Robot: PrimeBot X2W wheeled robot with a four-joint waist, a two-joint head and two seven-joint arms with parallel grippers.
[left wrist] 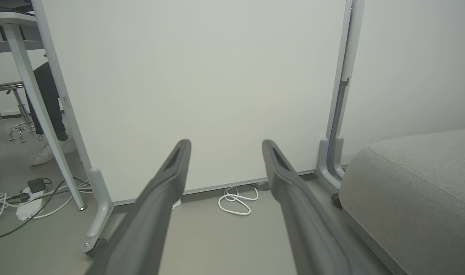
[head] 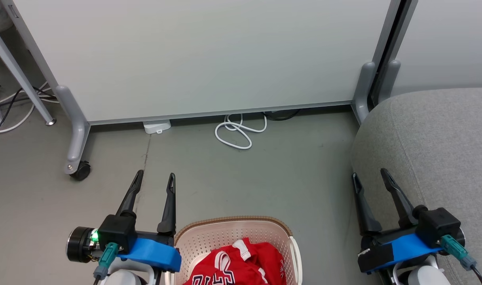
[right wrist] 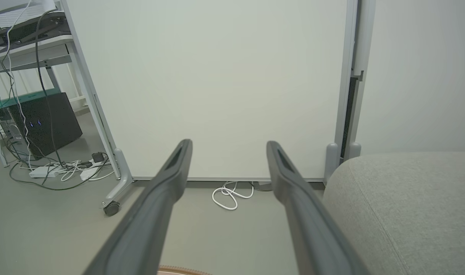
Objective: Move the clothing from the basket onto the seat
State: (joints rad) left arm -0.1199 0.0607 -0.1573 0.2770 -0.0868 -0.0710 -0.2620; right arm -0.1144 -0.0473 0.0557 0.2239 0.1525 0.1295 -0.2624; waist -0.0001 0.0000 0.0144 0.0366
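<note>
Grey floor [head: 264,178] lies ahead of both pincers (each spread wide, empty). The red jersey [head: 241,263] lies in the basket [head: 233,219], just behind and right of the left gripper [head: 156,174], the nearer one; the seat [head: 435,150] is beside the right gripper [head: 368,173].

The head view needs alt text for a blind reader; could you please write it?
A cream laundry basket holding red clothing sits on the floor between the open left tool and open right tool. A grey seat stands at right, a white partition behind.
</note>
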